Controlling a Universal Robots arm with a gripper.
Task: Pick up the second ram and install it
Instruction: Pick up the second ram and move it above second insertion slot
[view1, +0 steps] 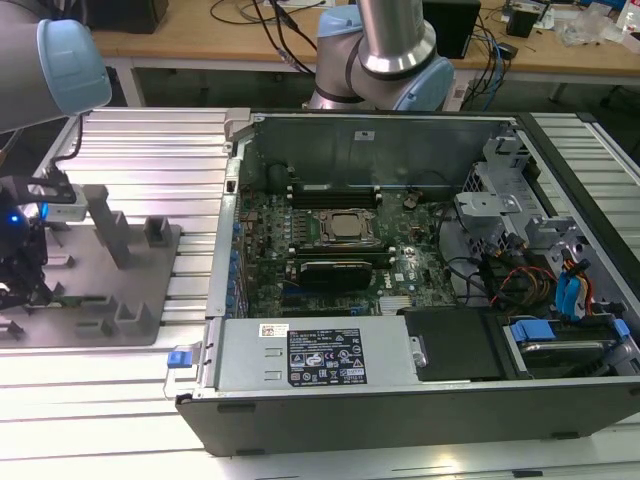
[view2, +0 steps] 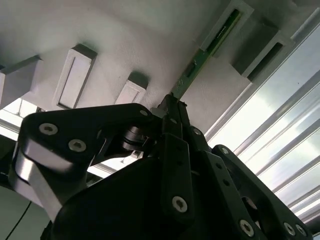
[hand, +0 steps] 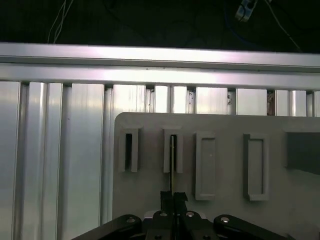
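Green second ram (view2: 199, 61) clamped edgewise in gripper (view2: 172, 104), jaws nearly closed; far end in grey fixture (view2: 125, 35) slot.

Open computer case (view1: 400, 400) on ribbed table (view1: 140, 150); silver processor (view1: 347, 227) on motherboard (view1: 270, 215). Grey fixture plate (view1: 150, 275) at exterior view's left; gripper (view1: 18, 290) low over it.
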